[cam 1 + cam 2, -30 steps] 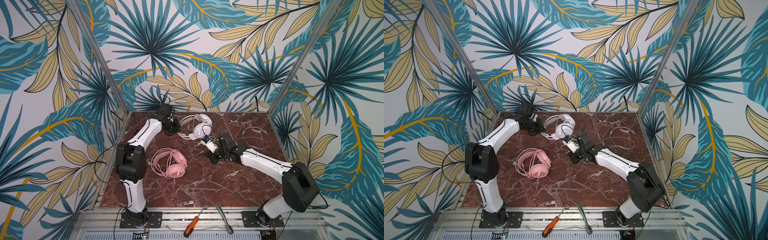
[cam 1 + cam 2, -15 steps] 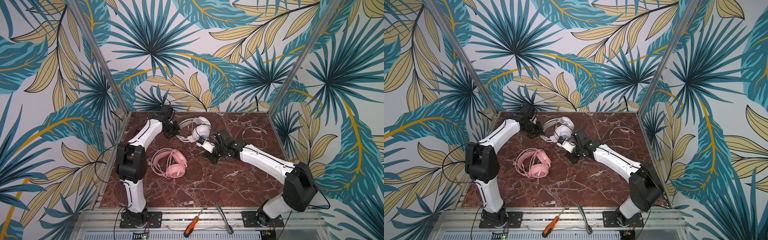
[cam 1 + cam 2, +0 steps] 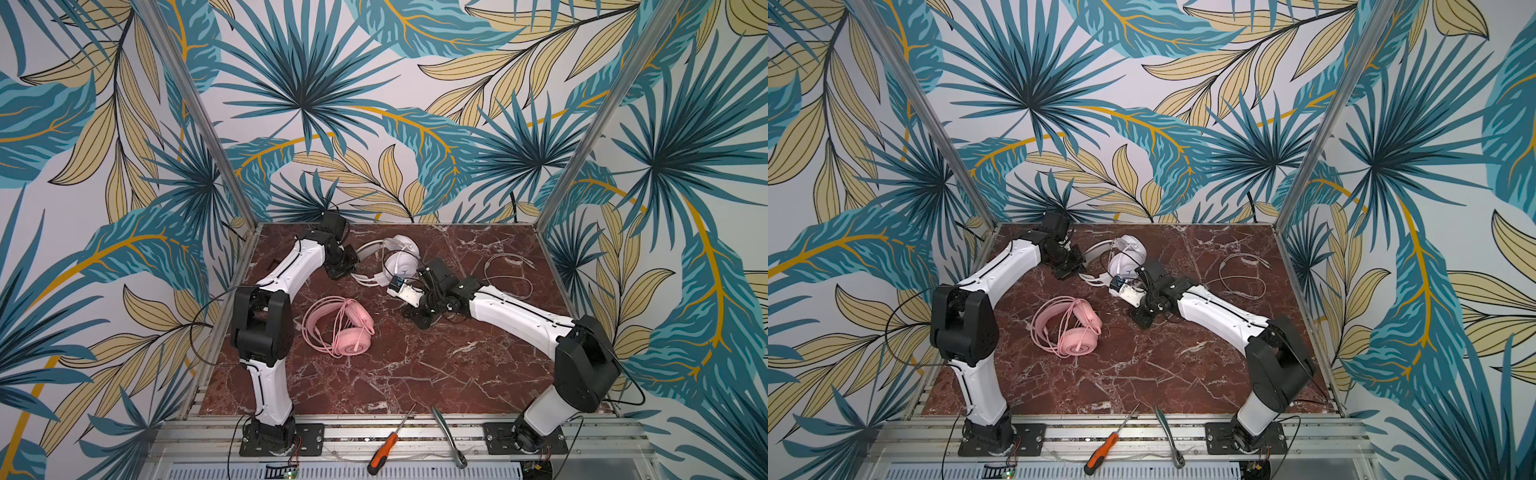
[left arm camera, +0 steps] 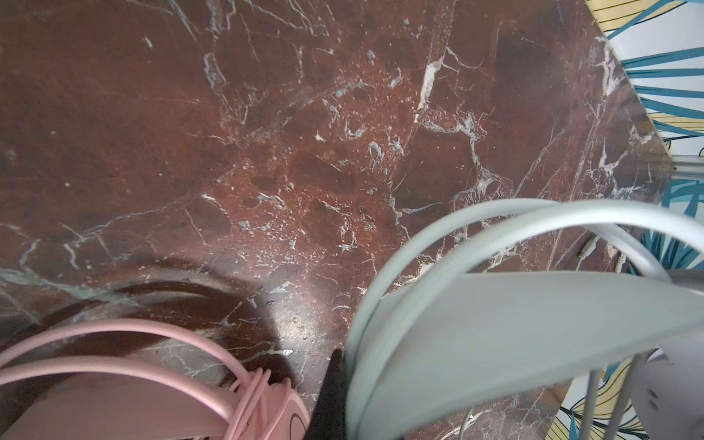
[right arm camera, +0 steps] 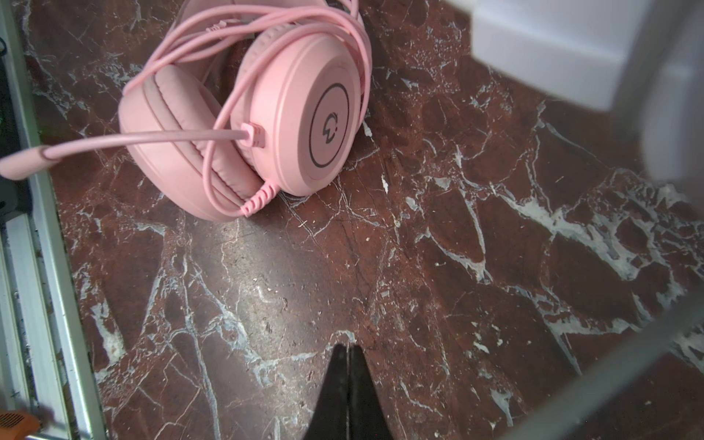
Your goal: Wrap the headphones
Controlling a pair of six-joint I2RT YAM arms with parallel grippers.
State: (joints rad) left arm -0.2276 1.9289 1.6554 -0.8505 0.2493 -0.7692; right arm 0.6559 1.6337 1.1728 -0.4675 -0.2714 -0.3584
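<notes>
The white headphones (image 3: 401,259) are found near the far edge of the marble tabletop (image 3: 415,374), left of its middle, with the headband (image 4: 514,324) turned toward the far left corner. This headband is clamped by the left gripper (image 3: 347,270), whose jaws are closed on it. The white cable (image 3: 513,274) is seen lying in loose loops toward the far right corner, well apart from the cups. The right gripper (image 3: 417,322) is positioned low over the tabletop's middle, near the white cups, with its jaws pressed together; whether the thin cable is pinched between them cannot be told. The pink headphones (image 3: 345,328) are laid flat toward the left edge, with their cable looped over the headband and cups. A screwdriver (image 3: 384,451) and a ratchet (image 3: 446,432) are seen on the metal rail (image 3: 353,432) in front of the near edge
</notes>
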